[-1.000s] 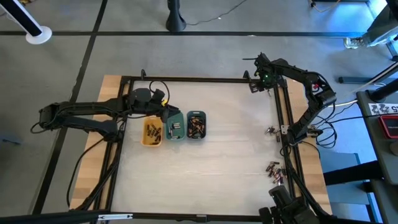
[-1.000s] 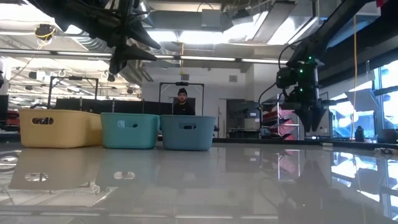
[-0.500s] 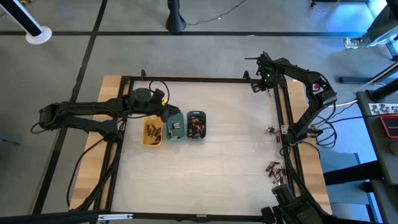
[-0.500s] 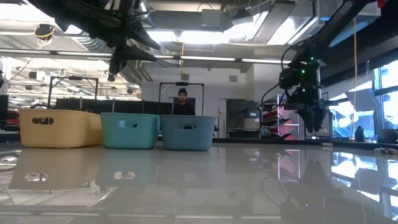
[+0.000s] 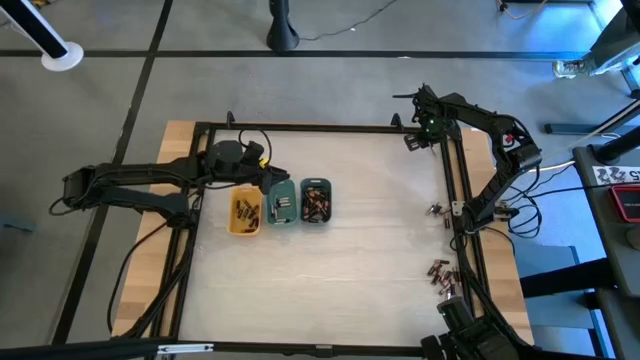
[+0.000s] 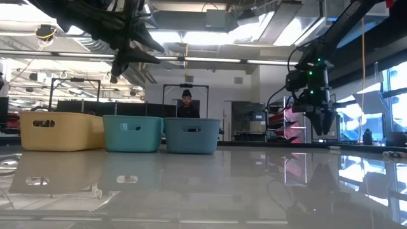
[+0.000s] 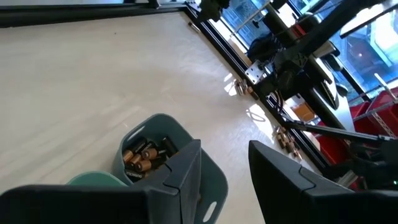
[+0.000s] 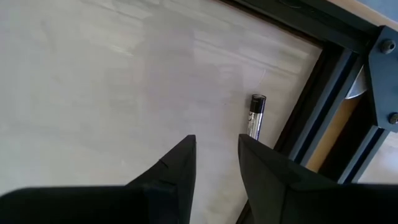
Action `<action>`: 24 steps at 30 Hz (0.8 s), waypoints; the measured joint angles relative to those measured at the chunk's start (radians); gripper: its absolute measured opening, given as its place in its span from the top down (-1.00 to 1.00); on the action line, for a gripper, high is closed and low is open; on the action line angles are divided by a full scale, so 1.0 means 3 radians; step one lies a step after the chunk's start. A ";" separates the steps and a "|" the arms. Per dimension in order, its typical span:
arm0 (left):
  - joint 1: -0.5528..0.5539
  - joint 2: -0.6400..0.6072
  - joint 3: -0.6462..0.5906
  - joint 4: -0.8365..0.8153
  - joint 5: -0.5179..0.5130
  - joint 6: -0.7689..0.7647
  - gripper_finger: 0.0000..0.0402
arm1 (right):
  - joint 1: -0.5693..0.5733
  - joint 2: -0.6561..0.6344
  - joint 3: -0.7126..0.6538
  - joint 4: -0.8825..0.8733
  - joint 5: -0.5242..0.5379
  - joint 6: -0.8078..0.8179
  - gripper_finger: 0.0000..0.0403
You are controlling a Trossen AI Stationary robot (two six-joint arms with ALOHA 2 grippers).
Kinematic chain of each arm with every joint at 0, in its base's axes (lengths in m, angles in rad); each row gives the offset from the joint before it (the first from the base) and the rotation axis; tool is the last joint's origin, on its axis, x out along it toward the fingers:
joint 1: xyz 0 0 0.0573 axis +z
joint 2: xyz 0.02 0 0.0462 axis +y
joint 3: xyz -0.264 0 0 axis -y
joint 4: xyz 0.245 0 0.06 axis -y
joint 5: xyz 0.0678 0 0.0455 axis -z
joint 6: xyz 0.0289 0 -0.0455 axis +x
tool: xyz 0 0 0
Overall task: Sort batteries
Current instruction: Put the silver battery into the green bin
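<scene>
Three small trays stand in a row left of the table's middle: yellow (image 5: 245, 212), green (image 5: 282, 203) and grey-blue (image 5: 316, 202), each with batteries lying inside (image 7: 144, 155). My left gripper (image 5: 272, 186) hovers open above the green tray, pointing slantwise toward the grey-blue one (image 7: 155, 134), with nothing between its fingers. At the far right corner my right gripper (image 5: 420, 126) points down, open, above the table. A single dark battery (image 8: 255, 114) lies flat on the table just beyond its fingertips, next to the black frame rail (image 8: 323, 118).
A black frame (image 5: 300, 128) borders the work area. Small clusters of loose batteries (image 5: 437, 210) (image 5: 440, 272) lie by the right rail. In the low view a person (image 6: 186, 105) stands in the room behind the trays. The table's middle and near part are bare.
</scene>
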 joint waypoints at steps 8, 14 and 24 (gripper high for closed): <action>0.0023 0.0000 0.0000 -0.0001 0.0000 -0.0028 0.38 | 0.0000 0.0000 0.0000 -0.0040 -0.0037 -0.0105 0.39; 0.0022 0.0000 0.0000 -0.0002 0.0000 -0.0029 0.38 | 0.0000 0.0000 0.0000 -0.0039 -0.0037 -0.0108 0.39; 0.0022 0.0000 0.0000 -0.0015 0.0000 -0.0039 0.38 | 0.0000 0.0000 0.0000 -0.0049 -0.0061 -0.0164 0.39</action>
